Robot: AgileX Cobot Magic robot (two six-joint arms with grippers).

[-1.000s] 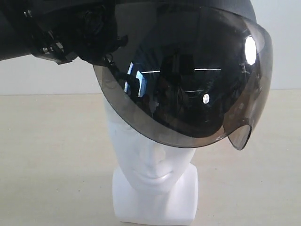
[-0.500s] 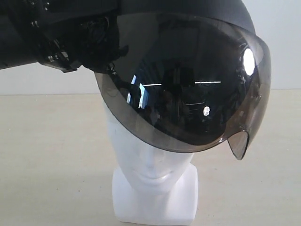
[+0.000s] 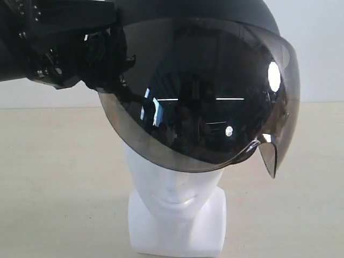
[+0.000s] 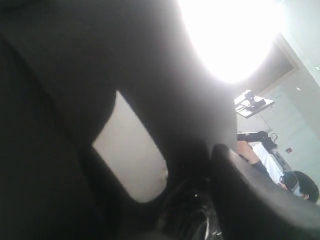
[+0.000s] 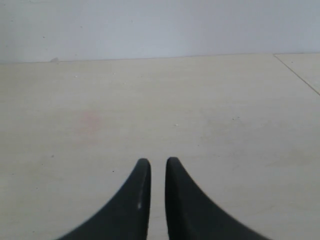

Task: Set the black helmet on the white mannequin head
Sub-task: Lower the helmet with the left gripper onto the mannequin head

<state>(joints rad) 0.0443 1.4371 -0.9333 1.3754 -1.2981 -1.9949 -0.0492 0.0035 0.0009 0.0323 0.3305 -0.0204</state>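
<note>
The black helmet (image 3: 204, 8) hangs tilted over the white mannequin head (image 3: 174, 191). Its smoky visor (image 3: 204, 102) covers the forehead and eyes, so only the nose, mouth, chin and square base (image 3: 177, 234) show. My left gripper (image 3: 99, 59) reaches in from the upper left and is shut on the helmet's side rim. The left wrist view is filled by the helmet's dark lining (image 4: 100, 60) with a pale patch (image 4: 130, 150); the fingers are not distinct there. My right gripper (image 5: 158, 162) hovers over bare table, fingers almost together, holding nothing.
The mannequin head stands on a pale beige table (image 3: 54, 177) with a white wall (image 3: 322, 48) behind. A table seam (image 5: 297, 75) shows in the right wrist view. A person and equipment (image 4: 285, 175) appear in the left wrist view past the helmet.
The helmet and left arm have shifted left and slightly down. The visor's lower edge now sits lower over the mannequin's face.
</note>
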